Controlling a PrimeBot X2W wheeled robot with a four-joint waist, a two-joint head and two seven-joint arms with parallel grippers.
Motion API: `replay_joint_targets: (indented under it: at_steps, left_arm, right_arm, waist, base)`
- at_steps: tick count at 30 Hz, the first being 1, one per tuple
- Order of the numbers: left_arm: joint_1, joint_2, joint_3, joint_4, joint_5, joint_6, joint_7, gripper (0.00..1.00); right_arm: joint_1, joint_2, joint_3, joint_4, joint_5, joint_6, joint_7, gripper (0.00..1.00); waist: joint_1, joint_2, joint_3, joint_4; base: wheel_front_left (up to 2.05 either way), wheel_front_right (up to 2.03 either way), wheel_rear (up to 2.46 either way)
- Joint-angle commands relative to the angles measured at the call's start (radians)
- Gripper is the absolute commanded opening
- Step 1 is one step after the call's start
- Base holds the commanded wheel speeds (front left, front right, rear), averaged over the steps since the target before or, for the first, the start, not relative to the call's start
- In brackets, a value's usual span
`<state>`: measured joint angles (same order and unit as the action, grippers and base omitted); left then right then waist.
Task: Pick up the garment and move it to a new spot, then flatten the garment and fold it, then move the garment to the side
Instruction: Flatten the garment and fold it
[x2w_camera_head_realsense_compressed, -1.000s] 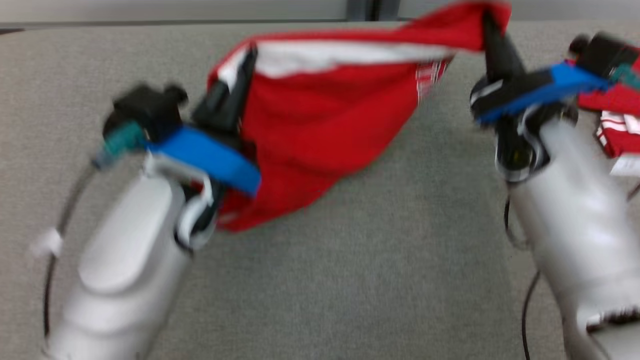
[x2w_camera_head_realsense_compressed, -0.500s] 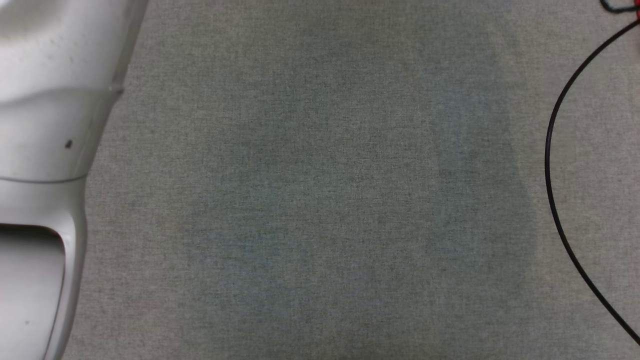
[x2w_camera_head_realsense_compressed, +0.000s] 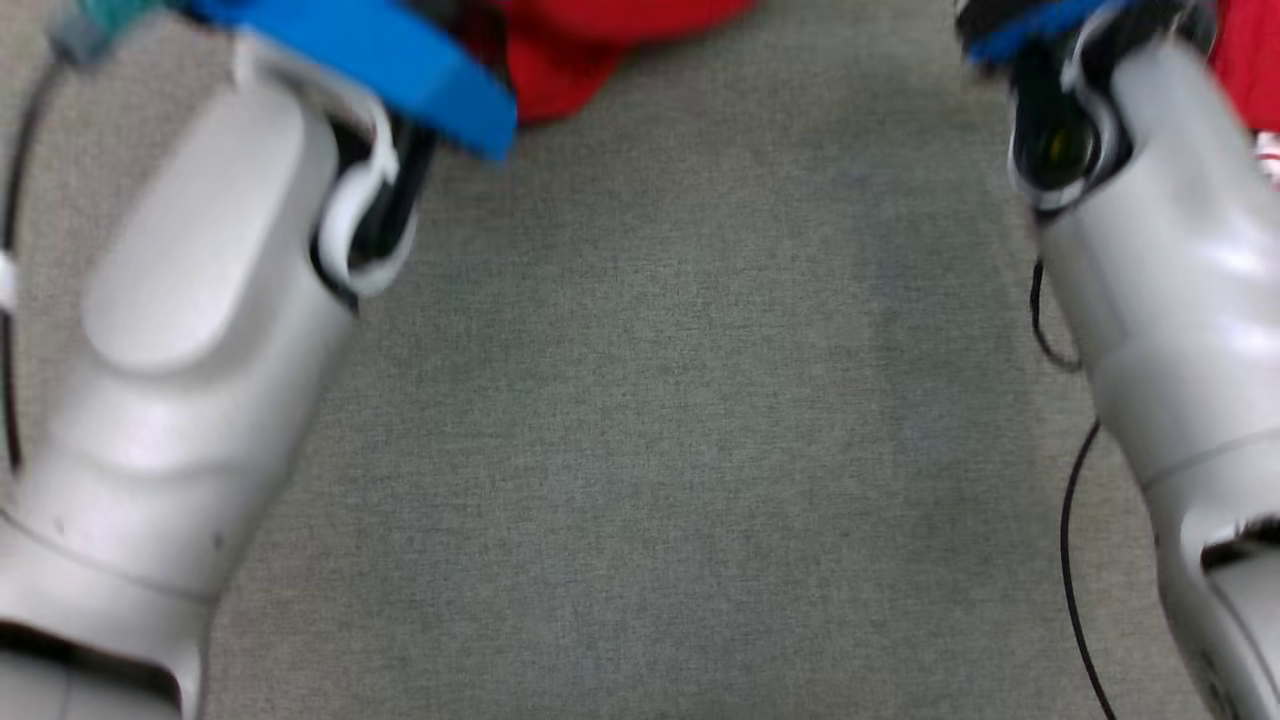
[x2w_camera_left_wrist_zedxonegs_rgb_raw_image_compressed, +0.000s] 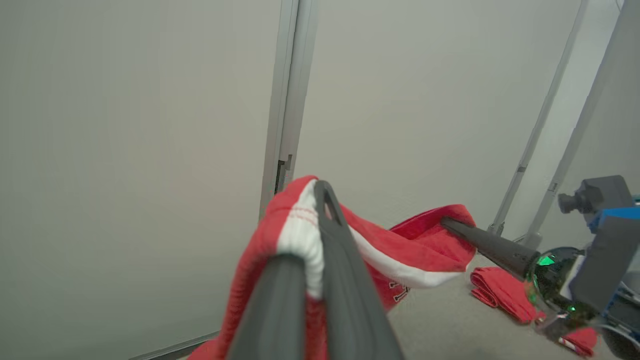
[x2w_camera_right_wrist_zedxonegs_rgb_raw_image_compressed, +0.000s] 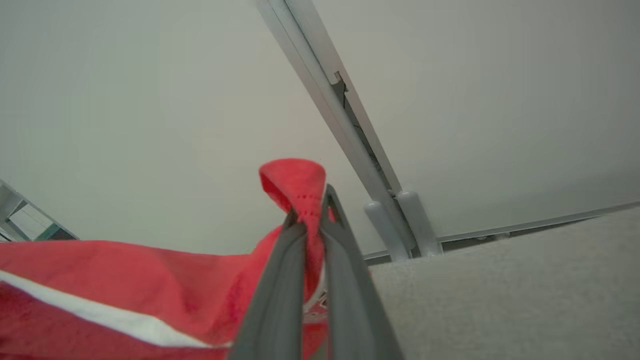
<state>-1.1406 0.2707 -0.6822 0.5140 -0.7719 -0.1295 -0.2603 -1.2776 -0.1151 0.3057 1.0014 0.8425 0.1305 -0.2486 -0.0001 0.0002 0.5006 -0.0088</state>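
white print shows on the red garment (x2w_camera_left_wrist_zedxonegs_rgb_raw_image_compressed: 425, 250) low on its front, by the white stripe, but it is creased and too blurred to read; the right wrist view catches a scrap of the same print behind the fingers, also unreadable. the garment is held up over the grey counter (x2w_camera_head_realsense_compressed: 700, 400), stretched between both arms, with its lower part sagging towards the cloth-covered top; whether it touches there cannot be told. the left jaws are clenched on the white-banded edge, the fabric bunched over the tips of the dark fingers (x2w_camera_left_wrist_zedxonegs_rgb_raw_image_compressed: 345, 280). the right jaws are pinched tight on a red stitched corner that pokes up above their fingers (x2w_camera_right_wrist_zedxonegs_rgb_raw_image_compressed: 345, 280); the left wrist view shows them reaching in from the right. in the head view both pale forearms rise from the lower corners, the left forearm (x2w_camera_head_realsense_compressed: 200, 330) leaning inward and the right forearm (x2w_camera_head_realsense_compressed: 1180, 300) leaning left, each with a blue bracket (x2w_camera_head_realsense_compressed: 400, 60) at the wrist near the top edge. a second red cloth (x2w_camera_left_wrist_zedxonegs_rgb_raw_image_compressed: 500, 297) lies folded on the counter beyond the right arm, and a thin black cable (x2w_camera_head_realsense_compressed: 1070, 560) trails beside that arm.
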Motion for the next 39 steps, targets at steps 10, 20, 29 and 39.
replay_joint_targets:
  at_steps: [10,20,29,39]
  left_arm:
    - [0.589,-0.022,0.127,-0.245,0.154,0.037,-0.006,0.00]
    - [0.956,0.020,0.114,-0.364,0.146,0.010,-0.005,0.00]
    - [1.082,0.055,0.050,-0.404,0.151,0.013,0.006,0.00]
    - [0.994,0.010,0.051,-0.418,0.195,0.008,-0.003,0.00]
  right_arm:
    - [0.450,-0.101,0.109,-0.194,0.119,0.000,-0.013,0.00]
    - [0.833,-0.172,0.048,-0.397,0.204,0.000,-0.017,0.00]
    - [1.093,-0.146,-0.098,-0.572,0.174,0.000,-0.018,0.00]
    - [0.990,-0.089,-0.204,-0.683,0.049,0.000,0.032,0.00]
  waist:
    - [0.0001,-0.0002,-0.135,-0.022]
    - [0.0001,-0.0002,-0.245,0.003]
    - [0.0001,-0.0002,-0.271,0.028]
    - [0.0001,-0.0002,-0.246,0.050]
  base:
    - [0.00,0.00,0.00]
    - [0.00,0.00,0.00]
    - [0.00,0.00,0.00]
    - [0.00,0.00,0.00]
